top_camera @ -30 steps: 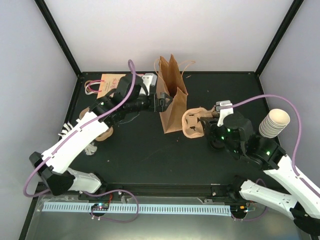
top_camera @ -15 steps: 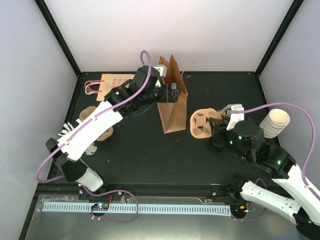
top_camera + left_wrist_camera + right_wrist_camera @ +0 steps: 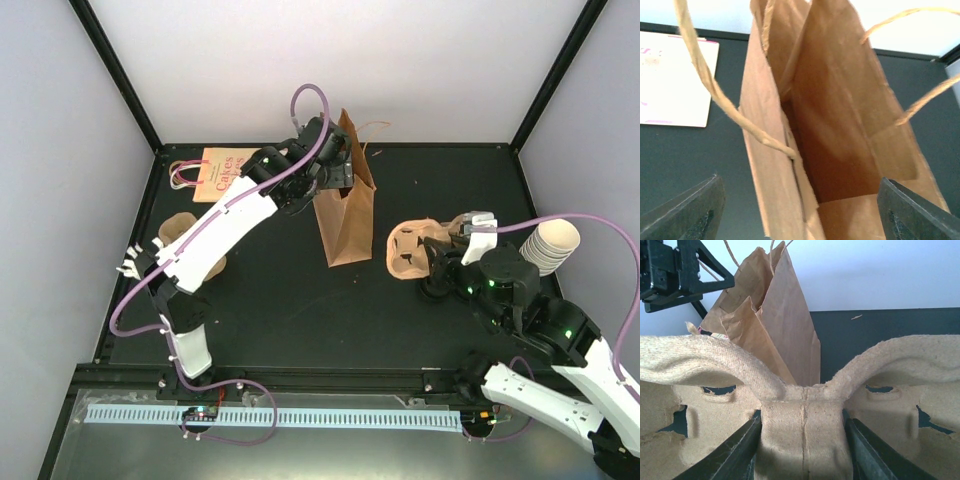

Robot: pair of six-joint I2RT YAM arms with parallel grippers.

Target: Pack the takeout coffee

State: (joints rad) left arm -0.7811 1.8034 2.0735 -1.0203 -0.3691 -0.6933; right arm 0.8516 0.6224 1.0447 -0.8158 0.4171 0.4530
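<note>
No sign of cream paper coffee cup with black lid; packing seemingly undone. Hovering over brown paper bag [image 3: 345, 225] at twelve o'clock with left gripper [image 3: 800, 212] spread; pinching brown moulded pulp tray [image 3: 410, 250] with right gripper [image 3: 802, 445].

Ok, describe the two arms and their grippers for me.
The left arm and right arm have white shells and black joints, each trailing a lilac cable. The left gripper and right gripper are black, two-fingered. Green lights dot the right wrist.

A lab enclosure: white walls [image 3: 350, 70] around a black table [image 3: 280, 310].
</note>
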